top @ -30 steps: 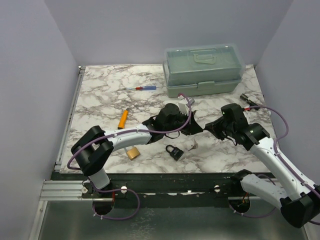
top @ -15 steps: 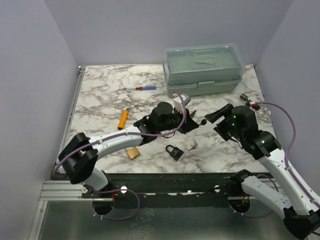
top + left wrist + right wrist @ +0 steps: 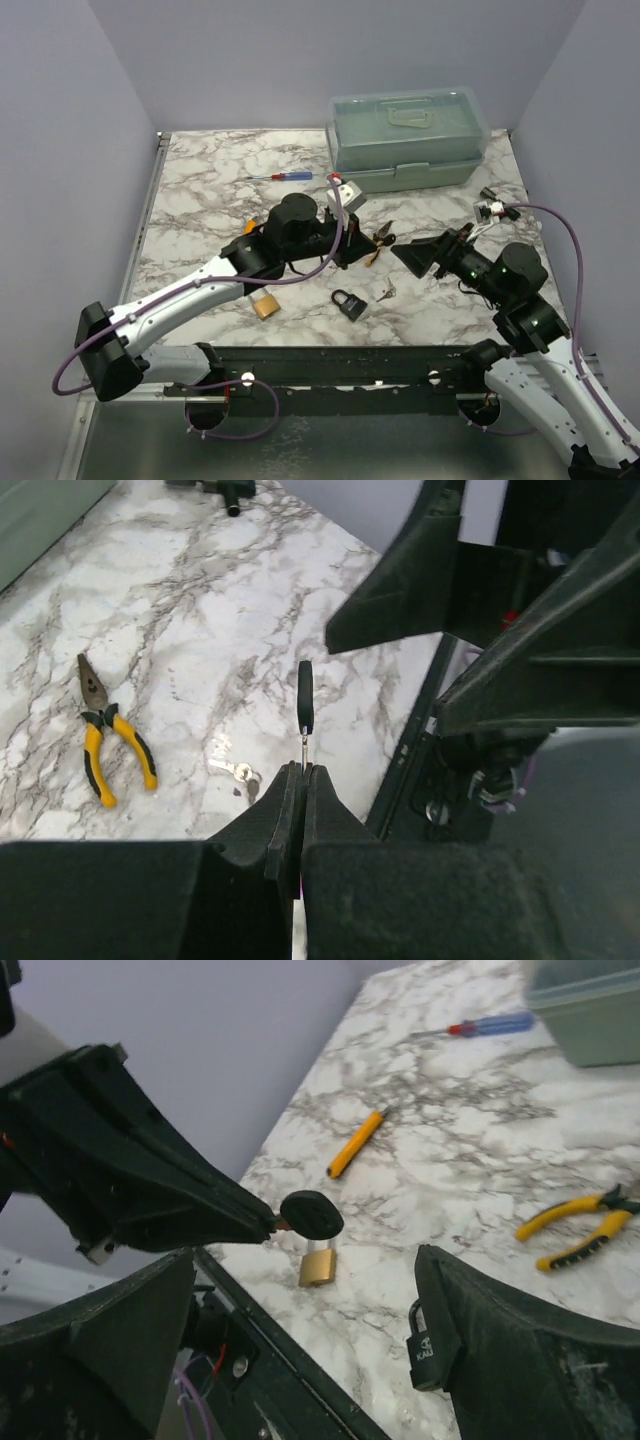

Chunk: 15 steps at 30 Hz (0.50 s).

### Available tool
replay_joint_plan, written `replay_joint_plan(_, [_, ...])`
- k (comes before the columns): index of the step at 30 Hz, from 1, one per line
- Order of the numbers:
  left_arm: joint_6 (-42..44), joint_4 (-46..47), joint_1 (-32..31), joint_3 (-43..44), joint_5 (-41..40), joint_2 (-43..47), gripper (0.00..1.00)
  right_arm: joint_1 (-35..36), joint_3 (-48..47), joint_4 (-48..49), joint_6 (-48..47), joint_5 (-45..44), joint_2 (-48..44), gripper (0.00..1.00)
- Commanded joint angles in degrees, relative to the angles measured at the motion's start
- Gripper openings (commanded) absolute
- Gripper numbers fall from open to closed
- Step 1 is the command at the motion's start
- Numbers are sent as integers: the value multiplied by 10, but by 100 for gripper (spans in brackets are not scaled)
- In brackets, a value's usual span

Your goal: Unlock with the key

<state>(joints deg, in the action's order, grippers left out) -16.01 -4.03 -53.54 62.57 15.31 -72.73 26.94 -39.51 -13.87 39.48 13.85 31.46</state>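
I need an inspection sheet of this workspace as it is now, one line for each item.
Surface: marble-pattern table, no spill seen.
Job's things: black-headed key held by the left gripper; key bunch, black padlock and brass padlock lie on the table.
Clutter: yellow-handled pliers, screwdriver, yellow pen-like tool, closed green toolbox.
Grippers: left shut on the black-headed key; right gripper open, empty.
Cables: purple cable along each arm.
Surroundings: plain walls; nothing else seen.

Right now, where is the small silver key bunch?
The key bunch lies on the table near its front edge, just right of the black padlock in the top view.
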Motion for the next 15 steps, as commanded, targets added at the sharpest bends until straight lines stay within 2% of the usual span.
replay_joint_plan(1, [2,-91,23,12,88,77,0,0,47,186,-58,159,-31,100])
replay_joint_plan(5, [-24,-107,45,3,146,139,0,-1,69,226,-54,175,-48,100])
replay_joint_plan(7, [-34,-118,54,7,175,154,0,-1,82,266,-79,252,-34,99])
replay_joint_plan(10, [-42,-142,69,17,235,155,0,-1,91,334,-87,386,0,89])
replay_joint_plan(12, [-48,-160,82,23,266,149,0,-1,84,355,-83,441,21,84])
replay_joint_plan(15, [-52,-175,95,27,301,147,0,-1,69,369,-76,497,39,84])
